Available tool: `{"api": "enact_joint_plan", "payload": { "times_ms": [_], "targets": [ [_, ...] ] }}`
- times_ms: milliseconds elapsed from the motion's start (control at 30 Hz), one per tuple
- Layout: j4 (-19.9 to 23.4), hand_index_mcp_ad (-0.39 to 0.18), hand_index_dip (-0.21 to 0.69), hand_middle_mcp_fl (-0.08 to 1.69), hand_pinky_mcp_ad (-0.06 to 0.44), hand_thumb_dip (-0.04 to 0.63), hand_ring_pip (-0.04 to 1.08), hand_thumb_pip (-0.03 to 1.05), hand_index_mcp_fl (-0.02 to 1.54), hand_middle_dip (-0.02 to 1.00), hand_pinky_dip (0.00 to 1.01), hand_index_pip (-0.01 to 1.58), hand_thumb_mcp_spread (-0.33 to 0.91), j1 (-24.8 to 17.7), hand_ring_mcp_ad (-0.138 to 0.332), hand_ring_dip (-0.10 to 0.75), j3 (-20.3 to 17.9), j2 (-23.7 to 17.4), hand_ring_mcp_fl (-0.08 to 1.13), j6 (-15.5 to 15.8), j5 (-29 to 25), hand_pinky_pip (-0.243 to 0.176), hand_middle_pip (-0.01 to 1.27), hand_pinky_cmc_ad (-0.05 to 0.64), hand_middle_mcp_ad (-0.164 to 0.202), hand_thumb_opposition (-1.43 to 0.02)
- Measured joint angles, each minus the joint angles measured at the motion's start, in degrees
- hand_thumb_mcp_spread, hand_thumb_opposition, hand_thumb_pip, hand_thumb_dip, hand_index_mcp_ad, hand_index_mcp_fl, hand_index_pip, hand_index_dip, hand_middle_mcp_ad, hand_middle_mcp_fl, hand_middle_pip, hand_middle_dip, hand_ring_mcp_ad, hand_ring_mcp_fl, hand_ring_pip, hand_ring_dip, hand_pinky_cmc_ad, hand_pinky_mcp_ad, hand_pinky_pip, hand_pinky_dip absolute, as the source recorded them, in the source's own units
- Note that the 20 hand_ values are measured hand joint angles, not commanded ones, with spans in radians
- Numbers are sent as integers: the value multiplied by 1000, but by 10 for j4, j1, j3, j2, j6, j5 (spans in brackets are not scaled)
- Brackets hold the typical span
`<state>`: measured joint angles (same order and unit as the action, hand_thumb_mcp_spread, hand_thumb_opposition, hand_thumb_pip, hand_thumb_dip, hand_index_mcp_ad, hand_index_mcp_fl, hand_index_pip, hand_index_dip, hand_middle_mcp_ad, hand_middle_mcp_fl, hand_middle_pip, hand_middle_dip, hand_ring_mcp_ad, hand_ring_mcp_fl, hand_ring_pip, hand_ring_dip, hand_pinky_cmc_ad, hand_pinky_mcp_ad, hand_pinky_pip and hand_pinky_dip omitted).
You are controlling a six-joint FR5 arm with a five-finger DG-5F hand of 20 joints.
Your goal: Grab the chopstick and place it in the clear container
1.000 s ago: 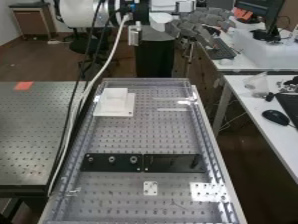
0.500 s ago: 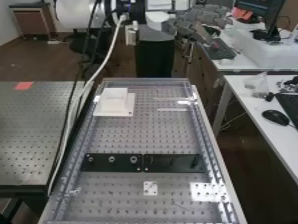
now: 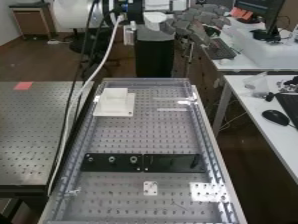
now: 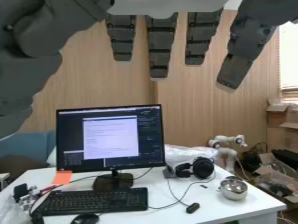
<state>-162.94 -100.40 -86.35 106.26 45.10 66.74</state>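
Observation:
The hand (image 3: 197, 21) is beyond the bench's far end, raised above it at the high view's top edge. Its fingers (image 4: 159, 45) look straight and apart in the wrist view, with nothing held by the hand (image 4: 23, 67). Two thin pale strips, a far one (image 3: 171, 98) and a nearer one (image 3: 172, 109), lie crosswise at the far right of the perforated bench top; whether either is the chopstick, I cannot tell. Clear walls (image 3: 208, 142) run round that bench top; I cannot tell whether they are the clear container.
A white block (image 3: 114, 103) stands at the bench's far left. Two black plates (image 3: 173, 163), end to end, cross the bench, with small white plates nearer. A desk to the right holds a mouse (image 3: 275, 117). Behind the hand are a monitor (image 4: 110, 137), headphones and a metal bowl (image 4: 233, 188).
The arm and hand have shifted slightly to the left in the high view, and the hand sits a little higher there. The things on the bench have not moved.

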Motion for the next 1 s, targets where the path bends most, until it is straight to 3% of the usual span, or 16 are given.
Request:
{"api": "enact_joint_plan", "payload": {
  "times_ms": [433,1000],
  "targets": [
    [-7,-136,148,154,344,7,87,478,42,309,641,87,140,-2,145,227,-2,1,7,-16,13,-105,122,459,49,-618],
    [6,-126,148,154,347,12,87,478,42,309,641,87,145,-9,145,227,-6,1,7,-8,2,-105,122,459,52,-630]
  ]
}}
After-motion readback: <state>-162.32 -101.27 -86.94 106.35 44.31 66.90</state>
